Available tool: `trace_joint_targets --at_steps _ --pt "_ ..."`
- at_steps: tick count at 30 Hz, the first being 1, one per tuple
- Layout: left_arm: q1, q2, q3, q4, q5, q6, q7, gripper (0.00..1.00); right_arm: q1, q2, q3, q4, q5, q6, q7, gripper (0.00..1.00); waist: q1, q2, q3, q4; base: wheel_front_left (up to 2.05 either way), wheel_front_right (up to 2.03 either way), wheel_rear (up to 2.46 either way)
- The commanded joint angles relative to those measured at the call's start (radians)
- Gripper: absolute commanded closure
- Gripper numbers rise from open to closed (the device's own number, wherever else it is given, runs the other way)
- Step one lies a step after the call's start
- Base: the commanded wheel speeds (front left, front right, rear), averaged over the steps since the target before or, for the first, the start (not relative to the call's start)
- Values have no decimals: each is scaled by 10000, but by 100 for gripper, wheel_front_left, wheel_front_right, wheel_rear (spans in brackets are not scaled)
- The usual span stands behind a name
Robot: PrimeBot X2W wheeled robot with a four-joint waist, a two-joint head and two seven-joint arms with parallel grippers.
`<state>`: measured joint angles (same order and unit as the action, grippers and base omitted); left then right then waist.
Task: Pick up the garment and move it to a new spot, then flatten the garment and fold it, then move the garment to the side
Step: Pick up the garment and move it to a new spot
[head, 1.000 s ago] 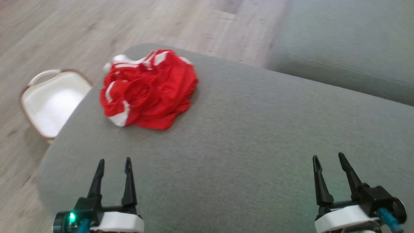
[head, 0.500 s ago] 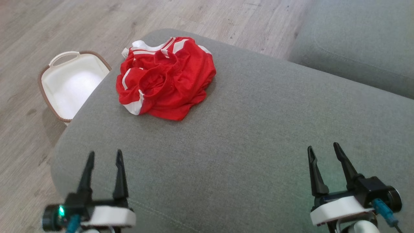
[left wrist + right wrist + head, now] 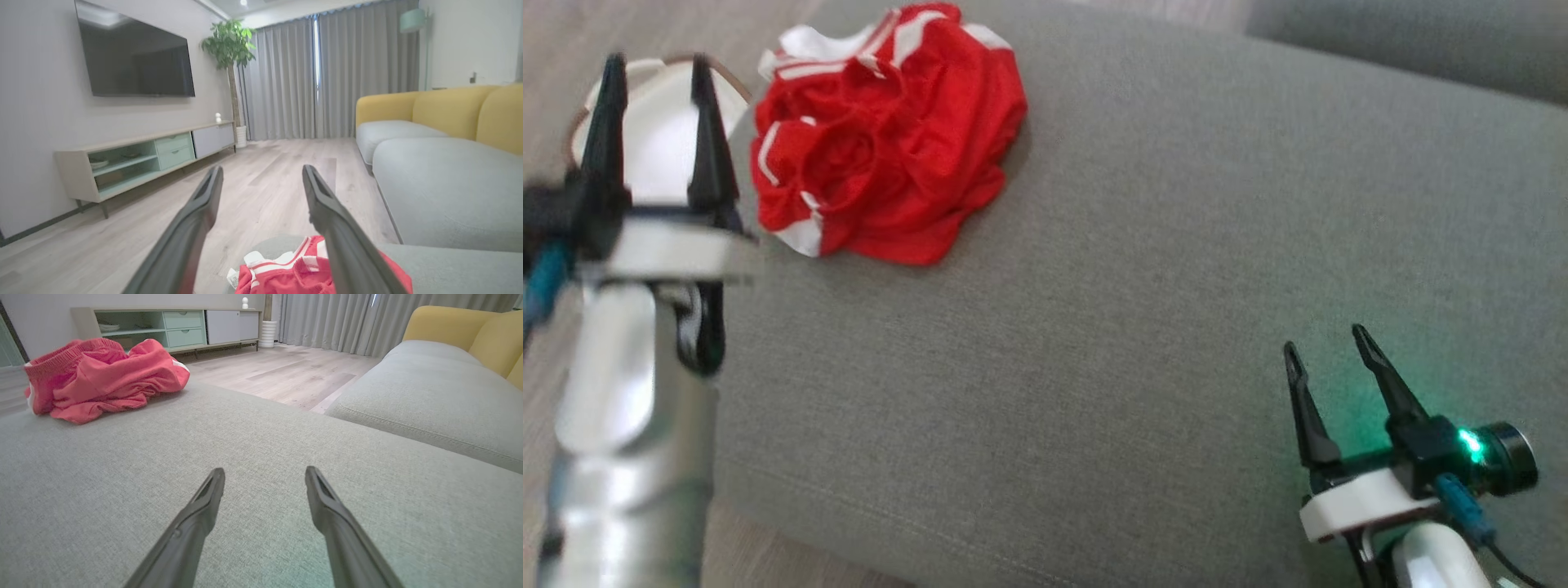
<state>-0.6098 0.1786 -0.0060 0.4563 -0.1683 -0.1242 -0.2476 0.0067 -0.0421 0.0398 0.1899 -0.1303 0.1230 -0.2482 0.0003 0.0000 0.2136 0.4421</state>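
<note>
left pincer (image 3: 656, 64) stood high at the left of the head view, its two dark fingers spread apart and gripping nothing. between those fingers showed the white basket (image 3: 658, 131), which sat on the wooden floor (image 3: 547, 33) just beside the edge of the grey cushion (image 3: 1135, 286).

next to the right lay the garment (image 3: 882, 139), red with white stripes, bunched in a crumpled heap on the cushion's far left corner. it was near the left pincer, but nothing touched it. in the left wrist view the fingers pointed out across the room, with the garment low at the bottom edge beneath them. a tv (image 3: 135, 61) hung on the wall at the left, over a long cabinet (image 3: 143, 159). a plant (image 3: 229, 45) and grey curtains (image 3: 347, 77) stood beyond.

across a wide stretch of bare grey fabric, the right pincer (image 3: 1325, 339) sat at the lower right over the cushion, well apart from the garment. its fingers were likewise parted and empty, and a green light (image 3: 1470, 445) glowed at its base. i could not tell whether its tips touched the fabric. in the right wrist view the garment lay at the upper left, far ahead of the fingers. a second cushion (image 3: 1421, 41) lay at the far right.
</note>
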Motion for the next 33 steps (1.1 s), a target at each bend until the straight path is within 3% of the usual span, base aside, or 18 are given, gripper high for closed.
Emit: trace_joint_targets --at_steps 1,9,16,26,28,29,33 --pt "-1069 610 104 574 -229 -32 342 0 -419 -81 362 -363 -285 77 -136 0 -3 0 612 -321 0 0 0" --pt "-3584 717 -799 3793 -1317 -61 2092 0 -591 -318 463 -593 -697 77 -136 0 -3 0 1416 -425 0 0 0" --pt "-4553 703 -1662 6083 -1939 -63 2668 0 -763 -631 765 -934 -989 77 -136 0 -3 0 2233 -405 0 0 0" --pt "-4783 371 -2732 7044 -3100 -64 2800 0 -1074 -673 1172 -1175 -1206 77 -136 0 -3 0 2899 -423 0 0 0" --pt "-4753 414 -2962 7014 -3418 -64 2893 76 -1120 -668 1180 -1159 -1204 77 -136 0 -3 0 2935 -468 0 0 0" --pt "-4740 474 -3072 6993 -3556 -64 2905 100 -1148 -657 1171 -1150 -1201 77 -136 0 -3 0 2942 -502 0 0 0" --pt "-4628 694 -3553 6841 -4113 -64 3005 100 -1266 -592 1167 -1118 -1162 77 -136 0 -3 0 2883 -654 0 0 0"
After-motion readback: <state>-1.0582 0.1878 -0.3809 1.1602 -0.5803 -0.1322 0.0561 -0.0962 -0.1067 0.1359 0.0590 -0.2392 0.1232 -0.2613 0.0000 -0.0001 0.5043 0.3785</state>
